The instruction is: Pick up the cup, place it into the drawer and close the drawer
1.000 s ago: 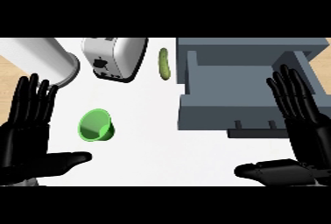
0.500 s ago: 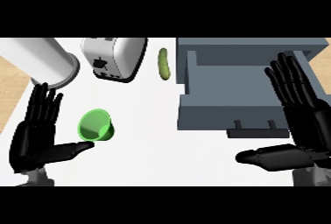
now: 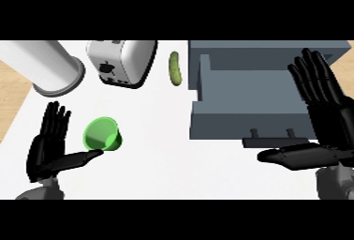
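Two hands: both are showing black and open-fingered, holding nothing at all.
Left hand [image 3: 50, 149]: over the last second it is drawing in from the near left edge toward the small green plastic cup [image 3: 103, 134]; its fingers are standing straight up and its thumb is now reaching under the cup's near rim, touching it or just short of it — I cannot tell which.
Cup: it is standing upright on the white counter [image 3: 159, 154], mouth facing up, exactly where it stood a second ago, well left of the drawer.
Right hand [image 3: 319, 123]: it is hanging flat and spread at the right, over the right edge of the open grey box-shaped drawer [image 3: 242, 101], moving forward, away from the near edge.
Drawer: it is standing pulled out, nothing inside.
Meaning: the grasp looks to be just starting; the fingers are yet to wrap round the cup.
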Motion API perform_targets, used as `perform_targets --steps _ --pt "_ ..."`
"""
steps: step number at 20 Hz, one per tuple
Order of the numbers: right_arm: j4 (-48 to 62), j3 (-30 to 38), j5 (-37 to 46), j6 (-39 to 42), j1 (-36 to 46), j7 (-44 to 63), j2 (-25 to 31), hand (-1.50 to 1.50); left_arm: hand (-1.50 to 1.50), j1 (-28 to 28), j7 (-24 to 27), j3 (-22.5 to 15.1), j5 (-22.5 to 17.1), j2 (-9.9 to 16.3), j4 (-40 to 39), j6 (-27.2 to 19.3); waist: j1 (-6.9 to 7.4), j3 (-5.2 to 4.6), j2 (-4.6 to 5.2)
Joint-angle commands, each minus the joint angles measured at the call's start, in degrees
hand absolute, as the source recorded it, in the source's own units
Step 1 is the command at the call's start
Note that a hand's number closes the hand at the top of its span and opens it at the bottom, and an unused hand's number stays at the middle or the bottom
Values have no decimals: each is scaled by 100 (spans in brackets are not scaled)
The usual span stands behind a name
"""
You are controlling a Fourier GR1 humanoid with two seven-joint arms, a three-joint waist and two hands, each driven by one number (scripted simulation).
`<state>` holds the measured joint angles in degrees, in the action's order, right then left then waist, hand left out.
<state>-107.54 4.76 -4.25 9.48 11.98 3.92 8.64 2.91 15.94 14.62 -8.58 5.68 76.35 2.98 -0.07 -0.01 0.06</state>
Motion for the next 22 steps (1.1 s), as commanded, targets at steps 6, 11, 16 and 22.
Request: perform_targets --steps 6,11,16,22 --pt "210 303 -174 67 495 217 205 -150 -150 306 1279 106 201 68 -1902 76 4 -1 0" --pt "-8 579 -562 234 384 298 368 -150 -150 1147 2357 445 293 384 -3894 149 -47 -5 10" --pt "-86 -155 99 -130 149 110 -194 -150 -150 1050 3538 447 440 420 -4894 339 -45 -8 14" --pt "106 361 -373 195 512 351 280 -150 -150 2173 3826 718 309 753 -6193 401 -69 -10 21"
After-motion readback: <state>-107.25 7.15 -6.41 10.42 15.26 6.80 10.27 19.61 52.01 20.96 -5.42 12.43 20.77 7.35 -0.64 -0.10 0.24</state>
